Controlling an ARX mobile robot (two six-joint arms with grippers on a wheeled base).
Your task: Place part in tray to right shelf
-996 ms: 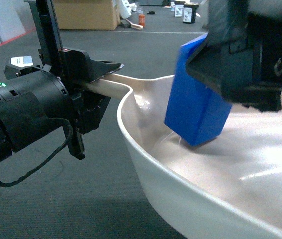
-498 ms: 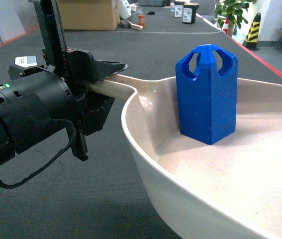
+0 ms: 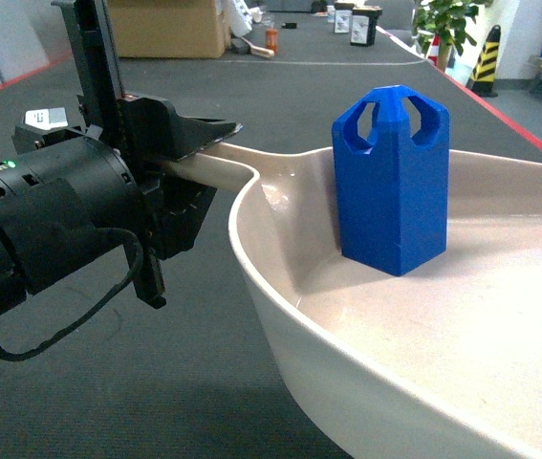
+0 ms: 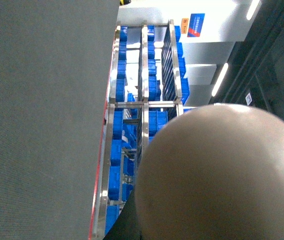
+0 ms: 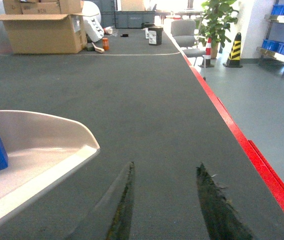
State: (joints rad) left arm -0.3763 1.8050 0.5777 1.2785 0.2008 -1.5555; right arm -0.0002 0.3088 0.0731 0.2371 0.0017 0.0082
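**Block dropped off, tray not yet shelved**

Gone from over the tray is my right claw (image 5: 164, 200), which a second ago hung there with the blue block tilted in its grip; now it is off to the tray's right, low over the dark mat, with its two fingers spread and nothing between them. Half a second ago the block was already standing free, and it has barely shifted since.

My left claw (image 3: 180, 158) is closed on the tray's handle (image 3: 218, 164), just left of where the handle widens into the bowl, and from the head view it looks to be carrying the tray (image 3: 280, 316) rather than resting it.

The block (image 3: 391, 182) stands upright inside the tray, notched peak on top, near the back wall on the handle side, touching the floor of the bowl and nothing else.

So I judge the first half done: the part is in the tray. What is left is the carry. My left wrist view looks past the tray's pale underside to a steel rack (image 4: 144, 107) stacked with blue crates (image 4: 154, 125), well away from the tray. Whether that is the right shelf I cannot tell.
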